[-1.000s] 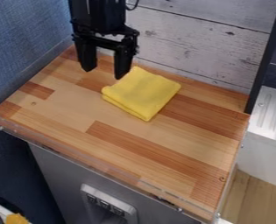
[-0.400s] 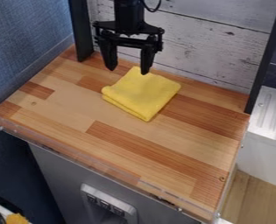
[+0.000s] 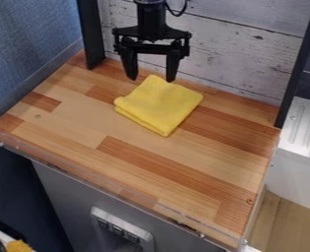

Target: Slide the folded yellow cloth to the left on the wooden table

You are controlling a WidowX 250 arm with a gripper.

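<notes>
The tool (image 3: 152, 78) is spread wide with nothing between its fingers, just above the far corner of the folded yellow cloth (image 3: 160, 105), which lies below it on the counter (image 3: 78, 125), so any handling seems still to be done.

Below the fingers (image 3: 173, 66) lies a wood-block counter (image 3: 72, 123), behind them a whitewashed plank wall (image 3: 223, 54), and beside them a black post (image 3: 91, 39).
</notes>
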